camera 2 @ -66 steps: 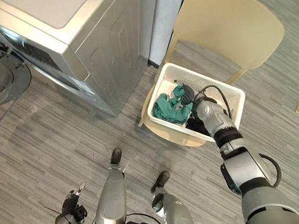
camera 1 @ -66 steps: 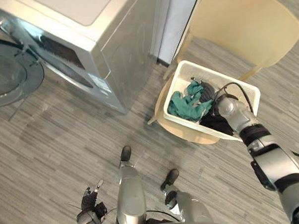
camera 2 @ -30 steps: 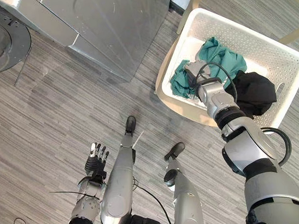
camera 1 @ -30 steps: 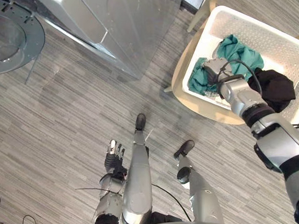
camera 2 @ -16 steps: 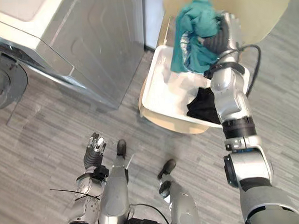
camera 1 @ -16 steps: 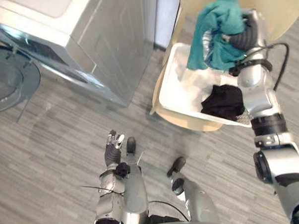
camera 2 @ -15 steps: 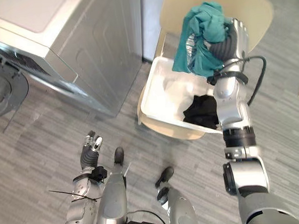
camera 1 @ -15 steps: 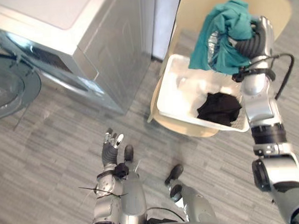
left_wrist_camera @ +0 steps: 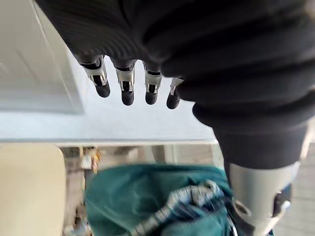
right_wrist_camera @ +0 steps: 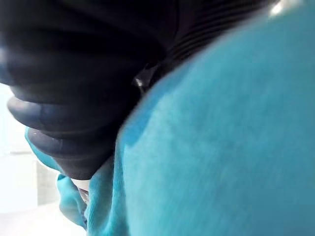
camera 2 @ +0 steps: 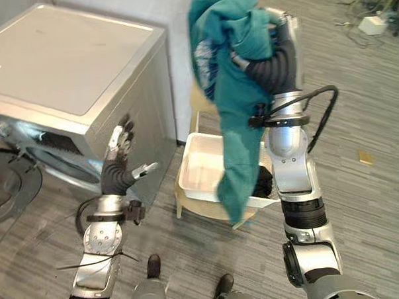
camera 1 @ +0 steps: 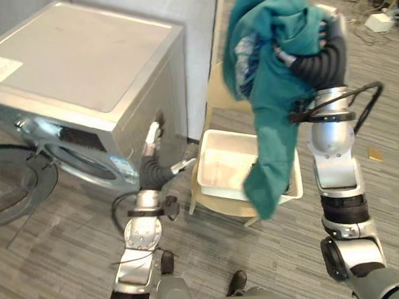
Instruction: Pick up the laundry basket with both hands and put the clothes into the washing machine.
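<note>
The right hand (camera 2: 284, 43) is holding a large teal cloth garment (camera 1: 270, 100) high in the air. Its fingers are curling into the bunched top of the cloth, and the rest of the garment is hanging down long below the hand. Directly under this hand the white rectangular plastic laundry basket (camera 1: 217, 168) is sitting on the round seat of a beige plastic chair (camera 1: 215, 205). A black crumpled garment (camera 2: 263, 181) is lying inside the basket, close to the right forearm. The hanging end of the teal garment is reaching down in front of the basket.

The left hand (camera 2: 118, 159) is standing upright and released, with fingers straight and thumb spread, grasping nothing. Just behind its fingers the silver front-loading washing machine (camera 1: 83, 68) is standing. Far to the outer side of this hand the round glass door (camera 1: 12, 187) of the machine is hanging open. A white label (camera 1: 0, 67) is sitting on the top corner of the machine and a small sticker (camera 1: 125, 167) on its front, near the left hand. Their print is too small to read.
</note>
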`<state>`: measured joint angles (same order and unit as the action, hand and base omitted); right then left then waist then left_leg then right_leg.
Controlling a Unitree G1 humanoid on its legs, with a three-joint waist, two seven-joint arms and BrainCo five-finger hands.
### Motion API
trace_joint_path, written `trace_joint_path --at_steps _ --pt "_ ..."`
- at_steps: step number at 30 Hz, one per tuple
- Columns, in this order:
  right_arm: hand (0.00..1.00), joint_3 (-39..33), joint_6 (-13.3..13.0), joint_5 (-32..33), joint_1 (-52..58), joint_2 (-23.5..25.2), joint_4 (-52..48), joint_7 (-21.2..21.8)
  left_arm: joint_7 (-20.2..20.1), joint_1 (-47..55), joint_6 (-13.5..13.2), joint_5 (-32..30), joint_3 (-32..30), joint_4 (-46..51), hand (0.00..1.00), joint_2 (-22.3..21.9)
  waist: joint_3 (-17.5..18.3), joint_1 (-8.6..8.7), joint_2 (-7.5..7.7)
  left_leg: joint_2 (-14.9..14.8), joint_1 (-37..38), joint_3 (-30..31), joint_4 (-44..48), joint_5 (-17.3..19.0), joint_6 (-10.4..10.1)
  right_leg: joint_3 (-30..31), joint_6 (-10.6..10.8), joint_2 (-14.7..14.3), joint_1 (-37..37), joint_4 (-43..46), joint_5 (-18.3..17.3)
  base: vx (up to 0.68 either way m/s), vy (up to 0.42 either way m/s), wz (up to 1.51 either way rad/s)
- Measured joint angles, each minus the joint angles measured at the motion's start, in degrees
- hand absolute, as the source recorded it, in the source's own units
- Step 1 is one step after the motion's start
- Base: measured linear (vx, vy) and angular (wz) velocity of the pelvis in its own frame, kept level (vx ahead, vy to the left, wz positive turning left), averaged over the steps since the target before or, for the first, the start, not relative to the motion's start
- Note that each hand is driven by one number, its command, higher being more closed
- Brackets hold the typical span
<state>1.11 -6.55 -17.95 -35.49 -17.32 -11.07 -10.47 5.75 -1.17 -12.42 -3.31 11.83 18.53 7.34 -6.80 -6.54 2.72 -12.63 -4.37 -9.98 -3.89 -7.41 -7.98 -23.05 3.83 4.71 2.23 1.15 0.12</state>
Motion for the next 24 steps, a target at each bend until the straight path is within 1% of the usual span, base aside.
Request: trace_joint_path --at_steps 1,3,4,6,9,11,12,13,14,17,19,21,22,23,24 --pt "1.0 0.56 -0.2 1.08 0.0 -0.01 -0.1 0.77 -0.7 -1.46 -0.05 0.6 0.45 -0.74 0.0 0.32 0.2 0.22 -0.14 0.07 0.32 -0.52 -0.12 0.0 0.01 0.5 -0.28 0.0 -0.06 -0.38 0.54 0.05 0.025 -0.41" --pt "1.0 3.12 -1.06 5.37 -0.03 -0.12 -0.1 3.34 -3.11 -6.32 -0.27 5.4 2.4 -4.97 0.0 1.58 1.09 1.97 -0.73 0.33 0.96 -1.81 -0.35 0.01 0.03 2.14 -0.2 0.02 -0.05 -1.41 1.68 0.03 0.026 -0.34" --pt "1.0 3.8 -1.18 6.79 -0.12 -0.22 -0.1 3.95 -3.73 -7.4 -0.25 7.06 2.7 -6.02 0.0 1.9 1.19 2.49 -0.87 0.38 1.17 -2.21 -0.41 0.01 0.03 2.54 -0.23 0.02 -0.05 -1.57 1.9 0.02 0.019 -0.29" --pt "1.0 6.1 -1.85 12.16 -0.2 -1.84 -0.1 6.4 -5.51 -10.82 -0.18 13.38 3.67 -9.55 0.0 2.63 1.41 2.99 -1.21 0.39 2.27 -3.93 -0.94 0.01 0.03 4.17 -0.28 -0.15 -0.07 -2.47 2.76 0.01 0.012 -0.41" --pt "1.0 9.81 -2.0 17.1 -1.21 -4.24 -0.19 8.49 -5.81 -13.83 0.12 20.33 3.81 -11.9 0.0 3.15 1.84 4.53 -1.83 0.46 2.83 -5.5 -1.36 0.02 0.03 5.89 -0.37 -0.38 -0.04 -3.99 4.09 0.01 0.01 -0.32" --pt "1.0 11.9 -2.02 18.47 -1.73 -4.85 -0.77 9.6 -5.76 -16.22 0.17 23.09 3.8 -13.01 0.0 3.55 2.0 4.73 -2.13 0.44 3.23 -6.54 -1.38 0.02 0.02 6.85 -0.37 -0.53 -0.04 -4.65 4.64 0.0 0.005 -0.28" --pt "1.0 13.61 -2.12 20.36 -2.36 -5.08 -1.31 10.43 -5.74 -18.5 0.16 25.77 3.79 -13.88 0.0 4.3 2.17 5.52 -2.39 0.43 3.35 -7.12 -1.4 0.03 0.01 7.35 -0.46 -0.61 -0.05 -5.23 5.22 0.0 0.002 -0.17" --pt "1.0 14.2 -2.14 20.92 -2.83 -5.08 -1.51 10.75 -5.73 -19.45 0.16 26.76 3.78 -14.16 0.0 4.79 2.22 5.64 -2.48 0.46 3.35 -7.28 -1.4 0.03 0.01 7.49 -0.5 -0.61 -0.03 -5.41 5.39 -0.01 0.006 -0.16" --pt "1.0 14.77 -2.33 22.41 -3.19 -5.07 -1.77 11.27 -5.84 -21.09 0.25 29.33 3.87 -14.81 0.0 5.48 2.36 5.95 -2.7 0.51 3.34 -7.44 -1.42 0.03 0.01 7.66 -0.43 -0.61 -0.01 -5.76 5.71 -0.01 0.005 -0.08" --pt "1.0 14.91 -3.28 24.95 -3.19 -5.14 -2.05 11.95 -5.84 -23.58 0.43 34.42 4.17 -15.03 0.0 6.41 2.74 6.01 -3.37 0.72 3.15 -7.61 -1.47 0.04 0.0 7.77 -0.31 -0.55 -0.04 -6.76 6.36 -0.01 0.008 -0.06" --pt "1.0 15.53 -3.28 25.86 -3.19 -5.26 -2.08 11.96 -5.94 -24.75 0.52 36.79 4.85 -16.29 0.0 7.07 3.0 6.11 -3.78 0.73 3.15 -7.57 -1.48 0.04 0.0 7.66 -0.32 -0.54 -0.05 -6.77 6.36 0.0 0.0 0.0" --pt "1.0 16.42 -3.28 26.63 -3.2 -5.37 -2.4 11.95 -6.11 -26.44 0.79 40.43 6.38 -17.5 0.0 8.37 3.29 6.22 -4.25 0.79 3.05 -7.49 -1.5 0.04 0.0 7.52 -0.35 -0.47 -0.01 -6.8 6.39 0.0 0.0 0.0" --pt "1.0 16.7 -3.28 26.97 -3.2 -5.37 -2.46 11.92 -6.4 -26.76 0.81 41.45 6.57 -17.6 0.0 8.7 3.33 6.31 -4.31 0.8 3.05 -7.49 -1.5 0.04 0.0 7.52 -0.37 -0.46 0.0 -6.81 6.4 0.0 0.0 0.0" --pt "1.0 17.03 -3.28 27.02 -3.21 -5.35 -3.02 11.91 -6.98 -27.65 0.83 43.63 6.63 -17.88 0.0 9.13 3.35 6.75 -4.35 0.83 2.99 -7.47 -1.5 0.04 0.0 7.48 -0.39 -0.42 0.06 -6.82 6.42 0.0 0.0 0.0" --pt "1.0 17.04 -3.28 27.02 -3.21 -5.34 -3.21 11.9 -6.98 -27.85 0.83 43.89 6.63 -17.88 0.0 9.16 3.35 6.94 -4.35 0.85 2.96 -7.45 -1.5 0.04 0.0 7.45 -0.39 -0.4 0.07 -6.83 6.42 0.0 0.0 0.0"
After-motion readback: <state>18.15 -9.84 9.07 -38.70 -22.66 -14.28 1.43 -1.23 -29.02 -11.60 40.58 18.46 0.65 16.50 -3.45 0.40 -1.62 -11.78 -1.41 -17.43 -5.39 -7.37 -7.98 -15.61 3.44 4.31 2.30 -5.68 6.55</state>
